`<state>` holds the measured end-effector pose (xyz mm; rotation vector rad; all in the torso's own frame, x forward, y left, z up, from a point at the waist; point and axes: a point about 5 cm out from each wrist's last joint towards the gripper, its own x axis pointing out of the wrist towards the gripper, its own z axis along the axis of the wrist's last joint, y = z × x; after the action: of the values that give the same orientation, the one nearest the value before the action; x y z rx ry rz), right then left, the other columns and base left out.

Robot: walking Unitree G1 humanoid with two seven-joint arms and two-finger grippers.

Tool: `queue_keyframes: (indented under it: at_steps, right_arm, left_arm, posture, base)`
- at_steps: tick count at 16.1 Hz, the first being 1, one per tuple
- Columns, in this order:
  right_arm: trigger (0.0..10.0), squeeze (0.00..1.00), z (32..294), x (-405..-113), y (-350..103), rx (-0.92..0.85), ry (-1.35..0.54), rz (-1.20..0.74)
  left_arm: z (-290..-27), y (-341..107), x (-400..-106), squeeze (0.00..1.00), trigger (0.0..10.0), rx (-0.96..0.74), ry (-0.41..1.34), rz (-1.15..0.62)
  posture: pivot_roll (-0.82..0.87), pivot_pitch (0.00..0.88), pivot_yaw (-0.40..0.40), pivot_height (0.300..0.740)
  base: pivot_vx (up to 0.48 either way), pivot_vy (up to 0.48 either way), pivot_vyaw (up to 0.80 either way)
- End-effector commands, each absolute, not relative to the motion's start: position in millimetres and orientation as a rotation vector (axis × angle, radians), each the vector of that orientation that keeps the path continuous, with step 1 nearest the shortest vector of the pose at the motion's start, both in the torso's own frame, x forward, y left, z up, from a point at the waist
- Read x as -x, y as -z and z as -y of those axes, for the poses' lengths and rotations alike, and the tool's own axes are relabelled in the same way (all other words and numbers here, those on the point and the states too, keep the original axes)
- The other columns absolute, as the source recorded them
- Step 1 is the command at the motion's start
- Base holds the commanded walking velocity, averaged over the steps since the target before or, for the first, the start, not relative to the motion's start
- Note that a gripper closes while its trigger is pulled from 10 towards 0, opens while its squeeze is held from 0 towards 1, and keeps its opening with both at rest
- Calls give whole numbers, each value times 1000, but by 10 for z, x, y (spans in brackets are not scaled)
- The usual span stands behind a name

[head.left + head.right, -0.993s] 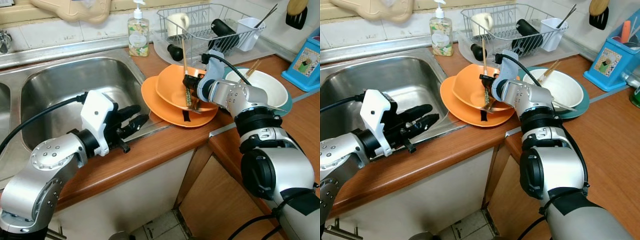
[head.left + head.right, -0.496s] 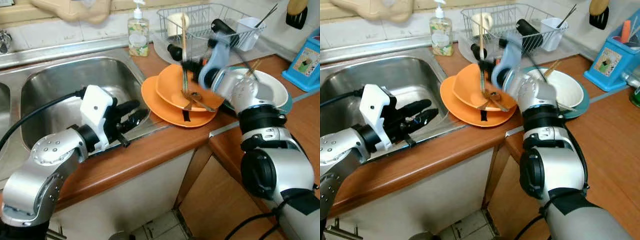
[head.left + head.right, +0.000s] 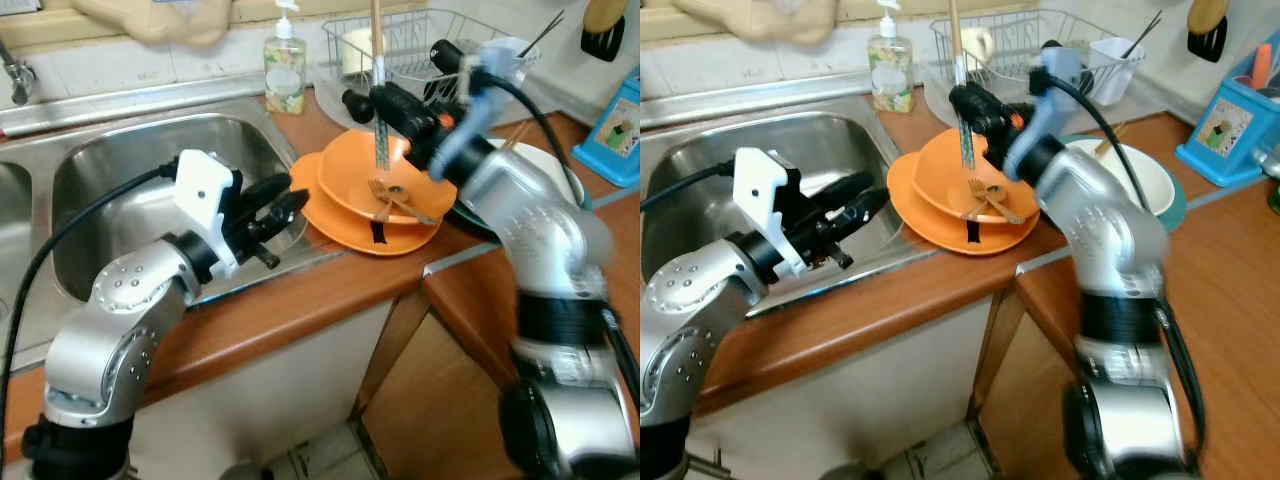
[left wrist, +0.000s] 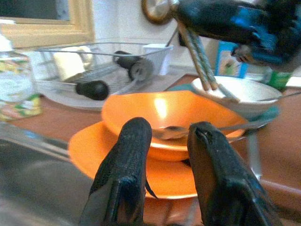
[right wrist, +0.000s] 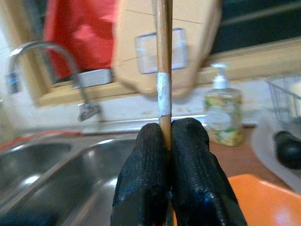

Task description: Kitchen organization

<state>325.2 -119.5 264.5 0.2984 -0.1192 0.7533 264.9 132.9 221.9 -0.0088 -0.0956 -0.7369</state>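
My right gripper (image 3: 398, 106) is shut on a pair of wooden chopsticks (image 3: 379, 60) with a white band and holds them upright above the orange bowl (image 3: 350, 170). In the right wrist view the fingers (image 5: 190, 155) pinch the chopsticks (image 5: 164, 70). The bowl sits on an orange plate (image 3: 312, 205), and a fork and spoon (image 3: 392, 192) lie in it. My left gripper (image 3: 283, 203) hovers at the sink's right rim, open with nothing between its fingers (image 4: 127, 155), pointing at the orange bowl (image 4: 150, 113).
A steel sink (image 3: 140, 170) lies to the left. A soap bottle (image 3: 285, 70) and a wire dish rack (image 3: 440, 35) stand at the back. A white bowl (image 3: 550, 175) on a teal plate sits right of the orange dishes, with a blue box (image 3: 615, 125) at the far right.
My right gripper has lifted the chopsticks up out of the orange bowl and back toward the rack. The left gripper has stayed by the sink rim. The camera has shifted a little.
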Motion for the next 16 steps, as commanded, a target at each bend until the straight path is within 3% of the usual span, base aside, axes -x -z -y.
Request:
queue_keyframes:
  at_steps: [1,3,6,7,8,10,13,14,15,16]
  right_arm:
    - [0,0,1151,-3059,-2653,-260,-815,127]
    - [0,0,1130,-2830,-2572,-220,-864,104]
    - [0,0,1095,-2538,-2384,-176,-936,41]
    - [0,0,1051,-2395,-2220,-144,-981,8]
    - [0,0,1045,-2376,-2199,-139,-988,6]
    - [0,0,1062,-2371,-2025,-180,-950,-39]
    - [0,0,990,-2279,-1916,-169,-999,-69]
    - [0,0,976,-2274,-1911,-163,-1006,-69]
    - [0,0,937,-2279,-1902,-158,-1019,-68]
    - [0,0,913,-2294,-1896,-153,-1021,-67]
  left_arm:
    - [-1336,-2228,-2633,0,10000,53,768,95]
    - [-1327,-2223,-2613,1000,10000,117,810,101]
    - [-1306,-2169,-2550,1000,10000,190,881,88]
    - [-1313,-2134,-2473,161,10000,259,969,56]
    - [-1318,-2132,-2462,0,10000,275,985,54]
    - [-1362,-2156,-2510,0,10000,483,984,94]
    - [-1290,-2147,-2483,0,10000,599,1051,126]
    - [-1267,-2134,-2488,0,8824,600,1053,116]
    - [-1217,-2103,-2489,0,4941,614,1069,97]
    - [-1184,-2089,-2478,0,4275,642,1093,88]
  posture:
    - [-115,0,30,740]
    - [-116,0,32,740]
    - [-96,0,19,740]
    - [-94,0,19,740]
    - [-94,0,20,740]
    - [-97,0,28,740]
    - [-103,0,38,740]
    - [-101,0,35,740]
    - [-102,0,34,740]
    - [-103,0,32,740]
  base:
    - [0,0,0]
    - [0,0,0]
    - [0,0,0]
    - [0,0,0]
    - [0,0,0]
    - [0,0,0]
    - [0,0,0]
    - [0,0,0]
    - [0,0,0]
    - [0,0,0]
